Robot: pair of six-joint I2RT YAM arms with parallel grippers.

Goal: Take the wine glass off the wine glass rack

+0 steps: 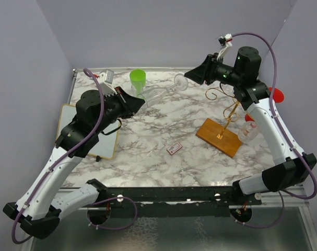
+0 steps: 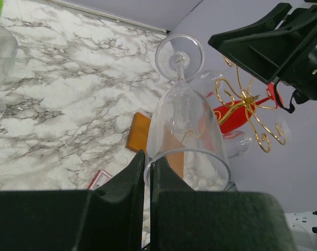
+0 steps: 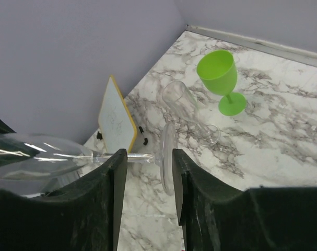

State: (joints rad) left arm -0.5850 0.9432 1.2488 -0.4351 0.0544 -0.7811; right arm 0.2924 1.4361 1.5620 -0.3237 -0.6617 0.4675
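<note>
A clear wine glass [image 1: 163, 90] hangs on its side in the air between my two grippers, left of the rack. My left gripper [image 1: 141, 102] is shut on its rim [image 2: 185, 155], one finger inside the bowl and one outside. My right gripper [image 1: 189, 78] is open, and the glass's round foot [image 3: 167, 163] stands between its fingers without being pinched. The stem [image 3: 134, 156] runs past my right gripper's fingertip. The gold wire rack [image 1: 227, 100] stands on its brown wooden base [image 1: 219, 137], to the right of the glass and apart from it; it also shows in the left wrist view [image 2: 248, 100].
A green goblet [image 1: 138, 79] stands at the back, with a clear glass [image 3: 187, 111] standing beside it. A whiteboard [image 1: 91, 137] lies at the left and a small card [image 1: 174, 148] in the middle. A red glass [image 2: 230, 114] and a clear glass [image 1: 249, 130] are by the rack.
</note>
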